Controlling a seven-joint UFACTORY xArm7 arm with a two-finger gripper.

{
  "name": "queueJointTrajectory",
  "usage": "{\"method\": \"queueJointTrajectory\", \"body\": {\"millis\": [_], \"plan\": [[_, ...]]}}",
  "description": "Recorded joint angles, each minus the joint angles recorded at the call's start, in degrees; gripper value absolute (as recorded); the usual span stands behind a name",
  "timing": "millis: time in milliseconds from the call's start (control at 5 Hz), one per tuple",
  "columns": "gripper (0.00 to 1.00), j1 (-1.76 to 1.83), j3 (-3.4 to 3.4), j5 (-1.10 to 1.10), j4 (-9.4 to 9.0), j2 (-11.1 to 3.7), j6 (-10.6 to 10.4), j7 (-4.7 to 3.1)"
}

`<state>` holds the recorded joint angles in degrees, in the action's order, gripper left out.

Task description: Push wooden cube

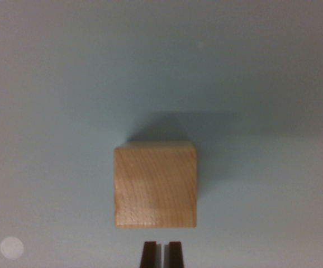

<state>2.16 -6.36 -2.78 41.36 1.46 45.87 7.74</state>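
A light wooden cube [155, 185] rests on a pale grey-blue surface [50, 111] in the middle of the wrist view, its top face toward the camera. My gripper [161, 254] shows at the bottom edge as two dark fingertips side by side with only a thin slit between them, shut on nothing. The fingertips sit just below the cube's near edge, lined up with its middle, with a small gap of surface between them and the wood.
A small pale round spot [12, 248] lies at the bottom left of the surface. A soft shadow falls beyond the cube toward the top of the view.
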Motion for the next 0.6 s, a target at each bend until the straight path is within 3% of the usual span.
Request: {"method": "queueJointTrajectory", "body": {"millis": [200, 400, 600], "plan": [[0.00, 0.20, -0.31, -0.02, -2.21, 0.05, -2.1, 0.32], [0.00, 0.20, -0.31, -0.02, -2.21, 0.05, -2.1, 0.32], [0.00, 0.39, -0.60, -0.04, -4.28, 0.09, -4.1, 0.61]]}}
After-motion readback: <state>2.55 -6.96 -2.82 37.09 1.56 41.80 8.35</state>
